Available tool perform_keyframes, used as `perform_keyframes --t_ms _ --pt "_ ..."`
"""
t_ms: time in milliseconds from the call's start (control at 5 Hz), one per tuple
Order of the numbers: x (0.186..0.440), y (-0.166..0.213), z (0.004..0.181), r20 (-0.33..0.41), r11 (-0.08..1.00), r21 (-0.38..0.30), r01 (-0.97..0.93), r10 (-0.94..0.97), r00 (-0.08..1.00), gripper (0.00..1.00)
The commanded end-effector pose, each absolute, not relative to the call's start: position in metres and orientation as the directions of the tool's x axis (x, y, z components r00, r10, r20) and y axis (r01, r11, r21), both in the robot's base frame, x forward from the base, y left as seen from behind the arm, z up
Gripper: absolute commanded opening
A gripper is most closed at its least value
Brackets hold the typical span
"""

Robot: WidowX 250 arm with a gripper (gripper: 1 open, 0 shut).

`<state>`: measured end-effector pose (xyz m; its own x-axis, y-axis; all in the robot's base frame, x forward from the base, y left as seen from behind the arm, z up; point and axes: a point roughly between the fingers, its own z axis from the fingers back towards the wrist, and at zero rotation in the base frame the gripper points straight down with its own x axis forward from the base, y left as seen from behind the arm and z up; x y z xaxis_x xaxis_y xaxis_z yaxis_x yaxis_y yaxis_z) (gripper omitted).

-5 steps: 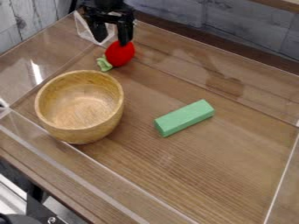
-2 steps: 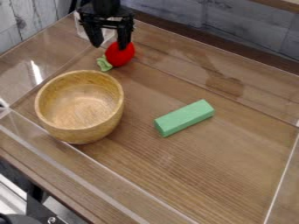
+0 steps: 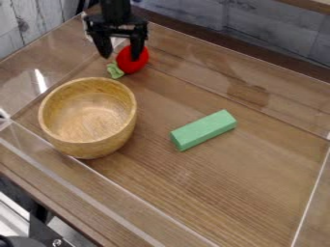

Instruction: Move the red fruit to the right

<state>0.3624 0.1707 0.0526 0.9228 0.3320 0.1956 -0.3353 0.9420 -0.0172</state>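
The small rounded bright-red toy fruit [image 3: 131,57] with a green leafy bit sits on the wooden surface [image 3: 258,145] near the back left, beyond the round wooden bowl [image 3: 88,116]. The black gripper [image 3: 118,42] stands over it, fingers [image 3: 99,41] spread, straddling its top. A green rectangular block [image 3: 204,129] lies well apart.

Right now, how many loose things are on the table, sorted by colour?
Red: 1, the fruit
Green: 1, the block
Tan wood: 1, the bowl
Total: 3
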Motion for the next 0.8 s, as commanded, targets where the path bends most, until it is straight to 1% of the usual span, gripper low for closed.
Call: perform_keyframes --t_ms 0,200,600 --pt "0.364 0.161 0.089 0.282 0.941 -0.016 -0.338 0.328 0.901 1.0" --pt "0.37 0.151 0.082 0.28 0.919 -0.013 -0.395 0.382 0.881 0.0" --pt "0.374 0.118 0.071 0.275 0.954 -0.007 -0.299 0.289 0.917 0.0"
